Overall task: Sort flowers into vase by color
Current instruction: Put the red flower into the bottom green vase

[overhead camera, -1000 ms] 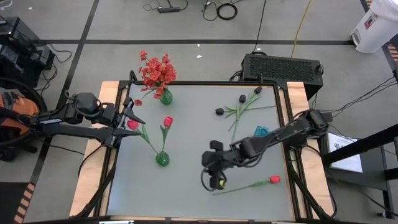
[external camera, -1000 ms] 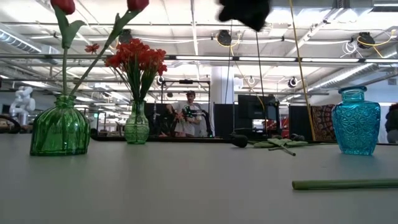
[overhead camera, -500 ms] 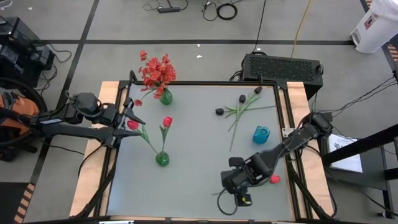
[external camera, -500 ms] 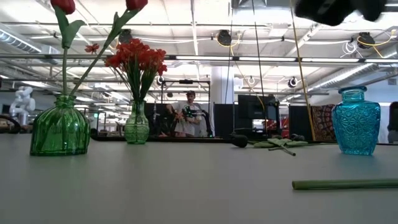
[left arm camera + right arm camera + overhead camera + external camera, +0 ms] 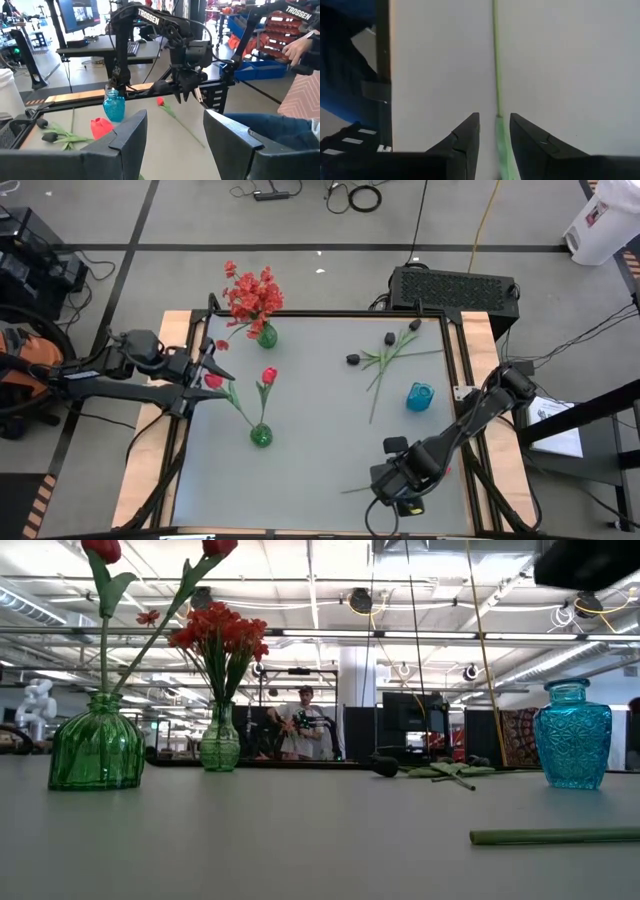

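- Left gripper (image 5: pixel 205 365) waits at the table's left edge, fingers spread.
- Green vase (image 5: pixel 260 436) holds two red tulips.
- Right gripper (image 5: pixel 392 485), fingers apart, straddles the loose red tulip's stem (image 5: pixel 496 65); next, probably descend and pinch.

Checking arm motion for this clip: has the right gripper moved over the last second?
Yes. The right gripper has travelled toward the table's front-right corner, away from the green vase, and now sits over the loose flower's stem.
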Robot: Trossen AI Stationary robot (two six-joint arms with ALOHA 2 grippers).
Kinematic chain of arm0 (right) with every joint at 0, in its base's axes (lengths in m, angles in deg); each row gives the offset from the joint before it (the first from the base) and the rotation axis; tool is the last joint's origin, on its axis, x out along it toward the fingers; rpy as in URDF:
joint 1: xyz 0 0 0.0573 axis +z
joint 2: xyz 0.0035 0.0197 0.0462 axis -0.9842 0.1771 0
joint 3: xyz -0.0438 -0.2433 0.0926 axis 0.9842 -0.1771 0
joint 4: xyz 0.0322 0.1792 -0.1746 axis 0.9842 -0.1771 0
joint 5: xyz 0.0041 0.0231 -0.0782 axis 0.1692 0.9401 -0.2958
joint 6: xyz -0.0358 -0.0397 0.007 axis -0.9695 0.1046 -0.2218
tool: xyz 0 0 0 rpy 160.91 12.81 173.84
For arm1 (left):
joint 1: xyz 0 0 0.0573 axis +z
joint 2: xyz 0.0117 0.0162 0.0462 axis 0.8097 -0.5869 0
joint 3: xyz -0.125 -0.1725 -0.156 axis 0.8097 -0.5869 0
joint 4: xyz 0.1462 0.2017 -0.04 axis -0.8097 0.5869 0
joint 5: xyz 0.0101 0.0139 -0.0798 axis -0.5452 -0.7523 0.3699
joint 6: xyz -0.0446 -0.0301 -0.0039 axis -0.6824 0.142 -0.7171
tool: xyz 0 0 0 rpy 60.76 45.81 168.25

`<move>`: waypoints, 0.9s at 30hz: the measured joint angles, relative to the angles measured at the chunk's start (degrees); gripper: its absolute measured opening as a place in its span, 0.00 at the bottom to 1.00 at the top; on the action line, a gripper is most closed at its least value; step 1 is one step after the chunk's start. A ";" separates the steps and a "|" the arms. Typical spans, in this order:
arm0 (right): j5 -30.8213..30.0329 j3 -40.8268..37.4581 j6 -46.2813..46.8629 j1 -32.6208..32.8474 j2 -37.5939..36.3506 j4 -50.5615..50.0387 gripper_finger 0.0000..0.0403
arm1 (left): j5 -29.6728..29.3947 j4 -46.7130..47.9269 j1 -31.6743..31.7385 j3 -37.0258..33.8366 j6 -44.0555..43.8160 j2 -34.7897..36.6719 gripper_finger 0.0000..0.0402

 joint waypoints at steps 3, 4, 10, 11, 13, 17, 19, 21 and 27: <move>0.09 -2.35 1.15 0.37 0.00 -0.32 0.25 | -0.25 0.99 -0.01 0.00 1.16 0.00 0.50; 0.21 -3.28 1.30 0.48 0.00 -0.14 0.25 | -0.51 1.33 -0.01 0.00 1.26 0.00 0.50; 0.50 -7.71 1.37 1.67 0.00 -0.04 0.25 | -1.66 2.33 0.00 0.00 1.35 0.00 0.50; 0.68 -8.41 1.51 1.94 0.00 -0.05 0.25 | -1.67 2.34 -0.01 0.00 1.35 0.00 0.50; 2.08 -9.70 2.85 2.37 0.00 0.09 0.25 | -1.68 2.32 0.00 0.00 1.35 0.00 0.50; 4.21 -12.66 6.28 3.72 0.00 1.07 0.25 | -1.68 2.32 0.00 0.00 1.35 0.00 0.50; 5.04 -13.91 7.24 4.35 0.00 2.74 0.25 | -1.69 2.32 -0.01 0.00 1.37 0.00 0.50; 5.00 -14.63 7.54 5.04 0.00 3.24 0.25 | -1.67 2.32 0.01 0.00 1.37 0.00 0.50; 4.82 -15.69 8.46 5.68 0.00 4.17 0.25 | -1.68 2.30 0.00 0.00 1.35 0.00 0.50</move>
